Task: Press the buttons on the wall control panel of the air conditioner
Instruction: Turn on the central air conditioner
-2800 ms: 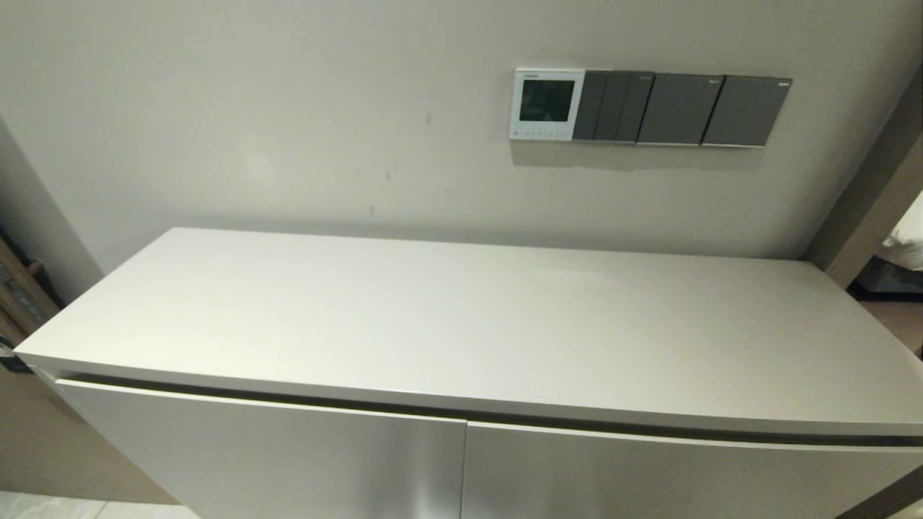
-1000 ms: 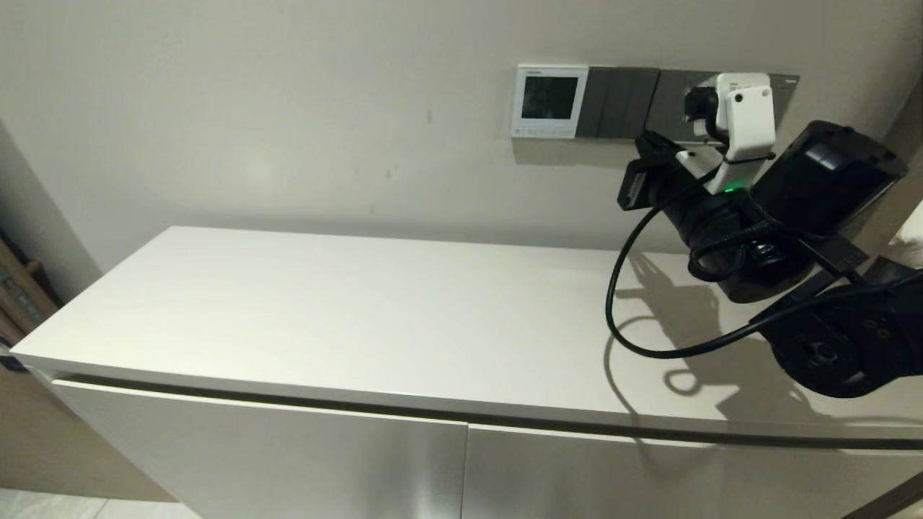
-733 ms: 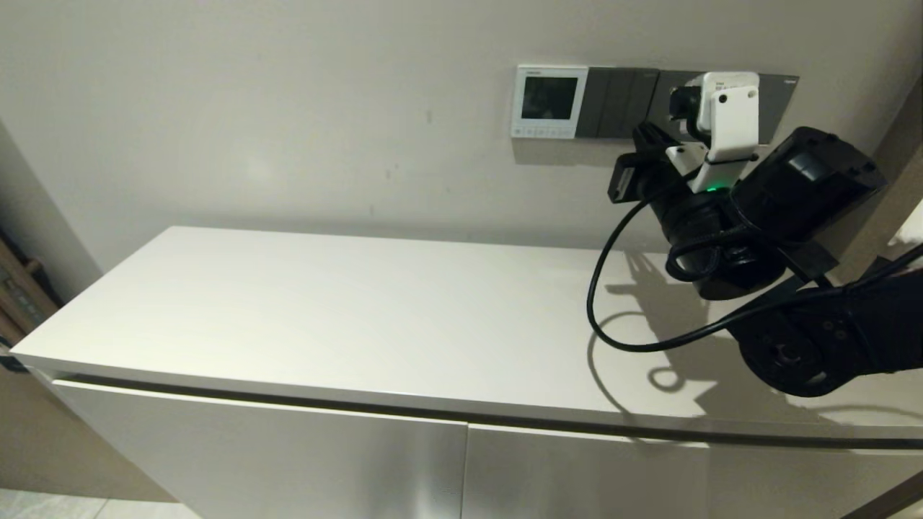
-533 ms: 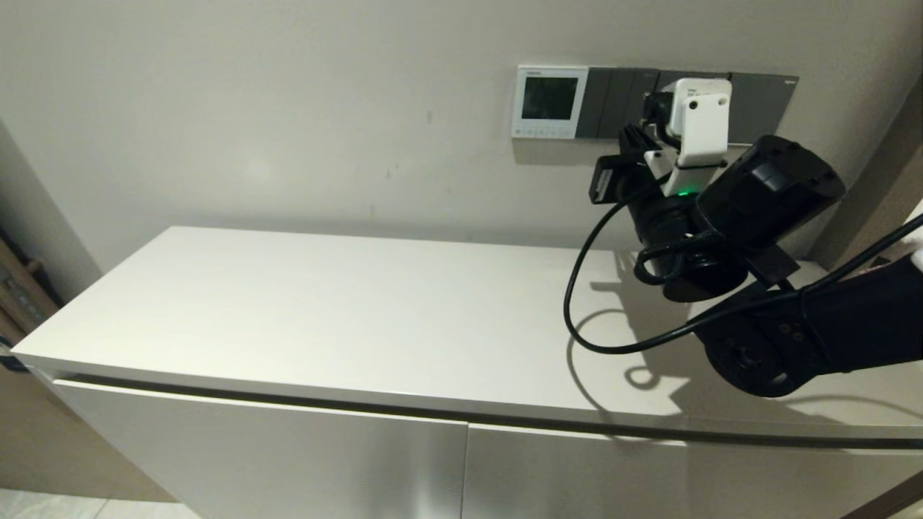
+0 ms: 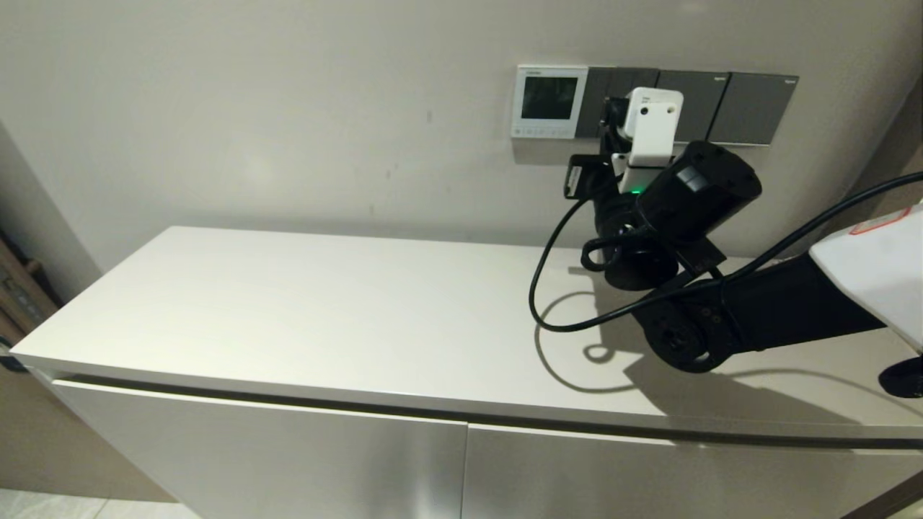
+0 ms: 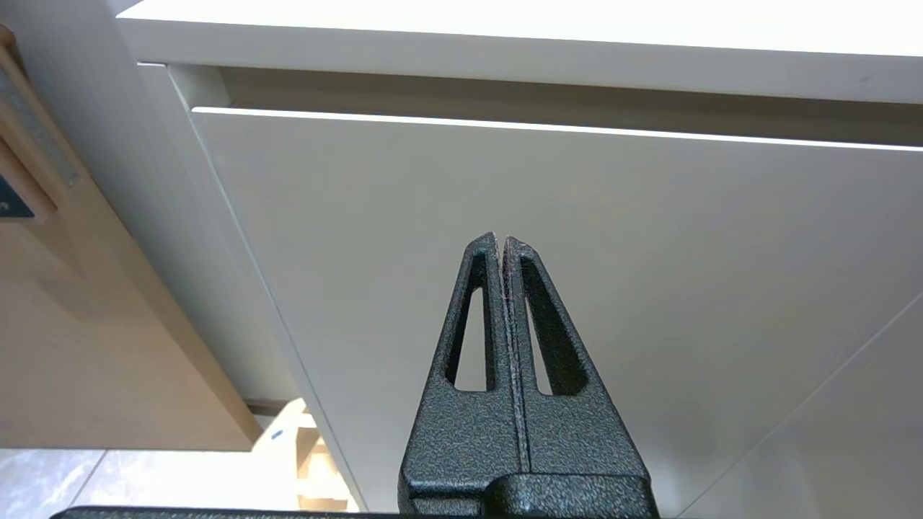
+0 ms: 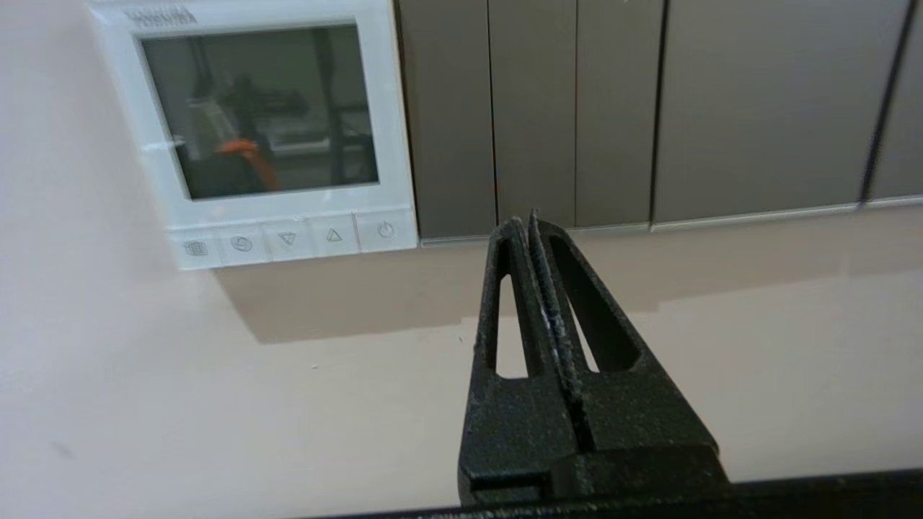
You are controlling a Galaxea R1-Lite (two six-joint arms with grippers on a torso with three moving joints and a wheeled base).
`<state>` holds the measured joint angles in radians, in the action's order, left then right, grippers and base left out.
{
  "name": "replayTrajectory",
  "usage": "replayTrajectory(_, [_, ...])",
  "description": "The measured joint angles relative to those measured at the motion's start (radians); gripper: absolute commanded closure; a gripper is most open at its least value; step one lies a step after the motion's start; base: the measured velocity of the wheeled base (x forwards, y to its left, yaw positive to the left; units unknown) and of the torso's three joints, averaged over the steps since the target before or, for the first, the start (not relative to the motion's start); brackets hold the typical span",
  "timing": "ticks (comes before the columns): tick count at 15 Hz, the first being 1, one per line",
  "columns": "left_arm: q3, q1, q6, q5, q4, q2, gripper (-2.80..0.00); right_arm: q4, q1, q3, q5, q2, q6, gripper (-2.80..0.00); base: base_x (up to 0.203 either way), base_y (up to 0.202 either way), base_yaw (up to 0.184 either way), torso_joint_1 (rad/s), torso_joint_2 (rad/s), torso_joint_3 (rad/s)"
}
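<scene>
The white wall control panel (image 5: pixel 549 101) with a dark screen hangs on the wall above the cabinet; it also shows in the right wrist view (image 7: pixel 252 122). Its row of small white buttons (image 7: pixel 288 238) runs along its bottom edge, also seen in the head view (image 5: pixel 542 132). My right gripper (image 7: pixel 525 220) is shut and empty, its tips pointing at the lower edge of the dark grey switch plate (image 7: pixel 533 108) just right of the panel, short of the wall. In the head view its fingers are hidden behind the wrist camera (image 5: pixel 649 122). My left gripper (image 6: pixel 500 241) is shut, parked low before the cabinet door.
Dark grey switch plates (image 5: pixel 714 104) continue right of the panel. The white cabinet top (image 5: pixel 324 317) lies under my right arm, with a black cable (image 5: pixel 555 288) looping over it. A brown door frame (image 5: pixel 901 151) stands at the right.
My right arm came into view from the right and moved left along the switch plates toward the white panel. The left arm has not moved.
</scene>
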<state>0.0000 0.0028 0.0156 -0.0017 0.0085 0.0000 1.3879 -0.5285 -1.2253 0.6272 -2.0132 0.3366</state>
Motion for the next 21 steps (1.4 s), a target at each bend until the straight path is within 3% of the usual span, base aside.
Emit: replayTrajectory(21, [0.000, 0.000, 0.000, 0.000, 0.000, 0.000, 0.00, -0.009, -0.019, -0.187, -0.038, -0.144, -0.008, 0.00, 0.000, 0.000, 0.000, 0.000, 0.00, 0.000])
